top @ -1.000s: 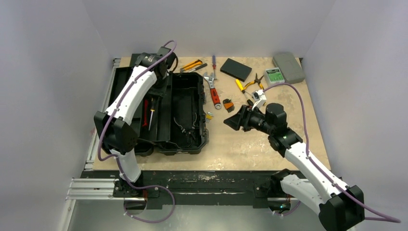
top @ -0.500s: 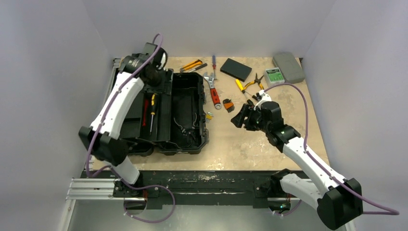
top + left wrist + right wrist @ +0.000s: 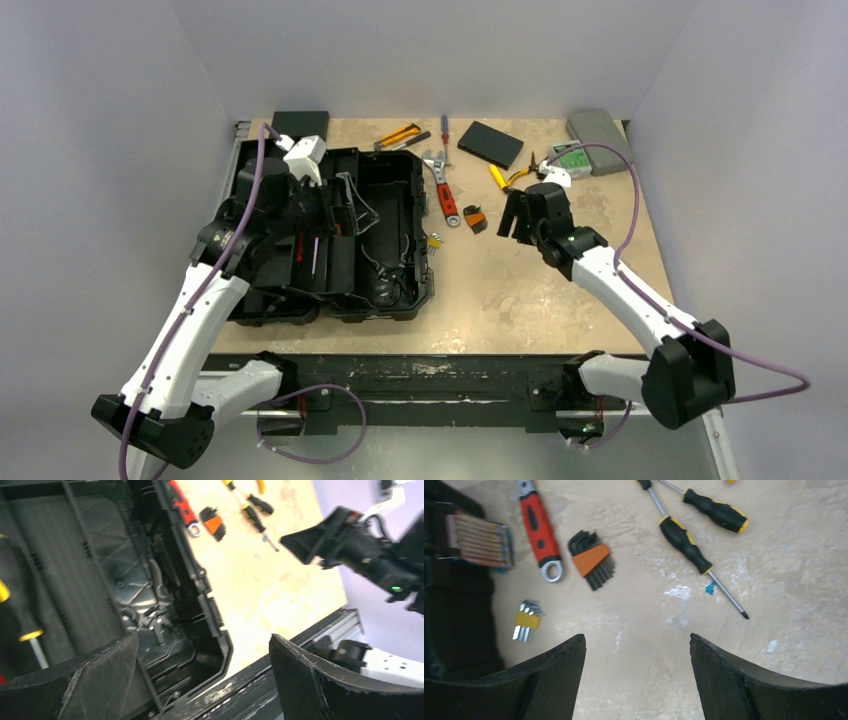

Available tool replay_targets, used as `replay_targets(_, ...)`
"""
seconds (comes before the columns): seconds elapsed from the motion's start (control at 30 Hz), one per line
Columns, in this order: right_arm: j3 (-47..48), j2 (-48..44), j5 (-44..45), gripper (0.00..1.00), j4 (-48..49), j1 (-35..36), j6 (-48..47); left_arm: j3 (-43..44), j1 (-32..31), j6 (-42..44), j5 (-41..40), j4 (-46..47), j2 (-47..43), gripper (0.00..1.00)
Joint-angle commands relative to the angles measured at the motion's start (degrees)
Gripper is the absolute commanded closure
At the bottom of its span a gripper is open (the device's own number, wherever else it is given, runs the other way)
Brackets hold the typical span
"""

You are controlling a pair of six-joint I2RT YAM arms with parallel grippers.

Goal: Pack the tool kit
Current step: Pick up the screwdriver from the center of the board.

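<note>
Your right tool (image 3: 636, 637), released, hangs near two close-lying screwdrivers (image 3: 686, 542) and could snag both, while your left tool (image 3: 204, 636) gapes empty above the toolbox (image 3: 65, 565).

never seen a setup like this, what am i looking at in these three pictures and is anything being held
These are two white robot arms bolted to the near edge of a table, each ending in a two-finger gripper. The wide picture comes from a fixed camera above and behind them. The other two come from small cameras on the wrists, so the dark shapes at the bottom are each arm's own fingers. The left gripper hovers over the open black toolbox. The right gripper hangs above loose tools on the table: a red wrench, an orange hex key set and two black-and-yellow screwdrivers. Both grippers are open and hold nothing.
</note>
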Motion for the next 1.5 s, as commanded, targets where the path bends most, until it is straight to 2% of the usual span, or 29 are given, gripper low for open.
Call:
replay_targets(0.0,4.61,5.91,7.73,0.26,-0.97,-2.71,-5.12,-1.22,-0.78,-4.97,7.31,13.94,0.37,0.0)
replay_targets(0.1,8.89,13.49,-2.48,0.23,-1.49,-8.15,-8.0,-2.2,-1.12,-5.13,7.45,15.15,0.72,0.0)
replay_targets(0.2,14.03,19.74,-7.41,0.18,-2.36,-9.05,-12.5,-3.33,-1.24,-5.17,8.6,16.31,0.95,0.0)
replay_targets(0.3,19.77,26.84,-3.58,0.15,-5.07,-9.05,-13.63,-3.72,-1.28,-4.59,9.74,16.57,1.04,0.0)
replay_targets(0.53,31.08,42.01,0.94,0.24,-10.05,-9.1,-14.77,-4.13,-1.27,-4.33,6.78,15.42,0.68,0.0)
replay_targets(0.77,31.68,46.23,1.0,0.27,-10.28,-10.76,-13.38,-4.07,-1.28,-3.71,7.05,15.15,0.87,0.0)
replay_targets(0.83,31.34,46.61,-0.78,0.34,-10.29,-10.89,-13.18,-3.77,-1.24,-3.74,7.41,14.97,1.41,0.0)
replay_targets(0.97,29.42,44.96,-3.4,0.55,-10.46,-10.95,-12.48,-3.34,-1.28,-4.41,8.12,14.91,2.03,0.0)
replay_targets(1.03,27.4,42.61,-3.81,0.69,-9.85,-10.9,-12.15,-3.3,-1.24,-4.69,8.58,15.11,1.93,0.0)
replay_targets(1.07,26.63,41.65,-4.16,0.79,-9.5,-10.94,-12.06,-3.32,-1.23,-4.82,8.56,15.24,1.8,0.0)
replay_targets(1.1,26.06,40.77,-4.49,0.94,-9.32,-10.9,-11.96,-3.34,-1.33,-5.0,8.62,15.33,1.74,0.0)
replay_targets(1.13,25.46,39.79,-4.39,1.0,-9.13,-10.91,-11.61,-3.38,-1.34,-5.25,8.71,15.58,1.75,0.0)
replay_targets(1.27,19.57,32.2,-8.41,1.0,-4.46,-10.93,-10.73,-4.55,-1.69,-7.59,11.21,19.28,2.34,0.0)
replay_targets(1.47,12.36,18.33,-20.32,1.0,-0.35,-10.94,-10.53,-5.51,-3.61,-11.98,13.76,24.83,5.73,0.0)
